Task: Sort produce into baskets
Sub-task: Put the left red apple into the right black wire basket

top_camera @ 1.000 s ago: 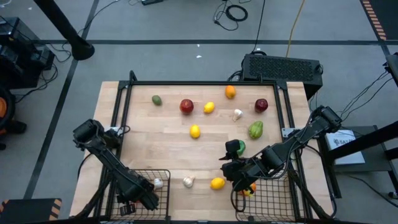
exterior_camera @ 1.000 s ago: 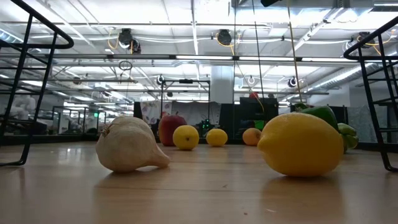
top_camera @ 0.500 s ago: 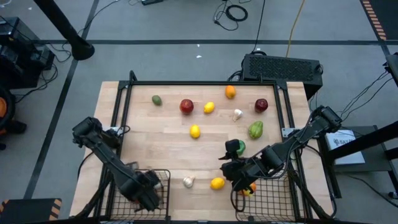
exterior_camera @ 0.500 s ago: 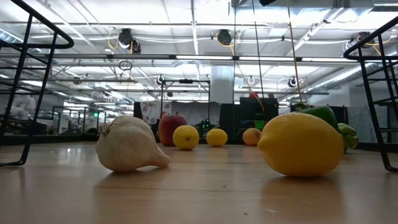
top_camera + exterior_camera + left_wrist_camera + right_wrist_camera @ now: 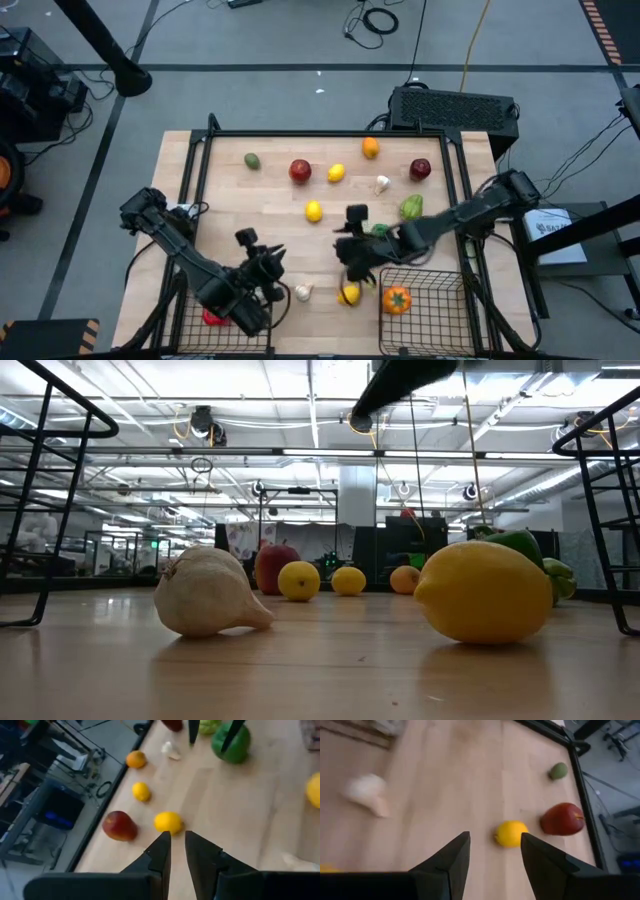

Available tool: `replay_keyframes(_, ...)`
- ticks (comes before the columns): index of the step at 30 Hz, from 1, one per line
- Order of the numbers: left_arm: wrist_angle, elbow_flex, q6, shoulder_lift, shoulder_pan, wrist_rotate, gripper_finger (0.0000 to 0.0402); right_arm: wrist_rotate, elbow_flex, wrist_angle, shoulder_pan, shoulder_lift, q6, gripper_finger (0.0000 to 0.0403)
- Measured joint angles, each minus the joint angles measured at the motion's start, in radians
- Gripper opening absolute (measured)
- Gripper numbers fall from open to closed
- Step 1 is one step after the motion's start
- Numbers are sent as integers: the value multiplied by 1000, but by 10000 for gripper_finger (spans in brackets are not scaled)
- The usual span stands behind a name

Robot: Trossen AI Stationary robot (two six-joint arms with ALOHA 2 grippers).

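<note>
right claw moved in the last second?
Yes. In the high view the right claw has left the right basket and now hangs over the table beside the green pepper, toward the middle; its fingers are open and empty.

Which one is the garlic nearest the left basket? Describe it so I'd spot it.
Start at the left basket on the table's near edge. Just right of it, the garlic lies on bare wood beside a lemon. It is white and lumpy; the lemon is smooth and yellow.
</note>
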Motion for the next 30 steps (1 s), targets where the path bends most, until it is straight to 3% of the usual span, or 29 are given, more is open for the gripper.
replay_keyframes(5, -29, 0, 1, 0, 19, -1, 65, -106, -117, 248, -174, 8, -88, 168)
replay_keyframes(9, -92, -9, -20, -1, 18, -17, 65, -217, -181, 418, -291, 8, -21, 168)
replay_keyframes(13, -136, -9, -50, 0, -10, -131, 65, -313, -234, 558, -355, 8, -14, 168)
replay_keyframes(17, -154, -9, -51, 0, -22, -243, 65, -319, -265, 728, -417, 8, -105, 168)
replay_keyframes(19, -155, -9, -52, -1, -7, -258, 65, -320, -250, 732, -465, 8, -130, 168)
replay_keyframes(21, -147, -9, -52, -1, 14, -242, 65, -333, -216, 692, -515, 4, -151, 168)
replay_keyframes(24, -64, -17, -4, -2, 54, -157, 65, -441, -140, 563, -590, -24, -183, 168)
replay_keyframes(27, 100, -44, 160, -2, 86, -18, 65, -585, -52, 384, -672, -50, -231, 168)
replay_keyframes(30, 267, -68, 336, -2, 98, 89, 65, -688, -25, 343, -758, -50, -216, 168)
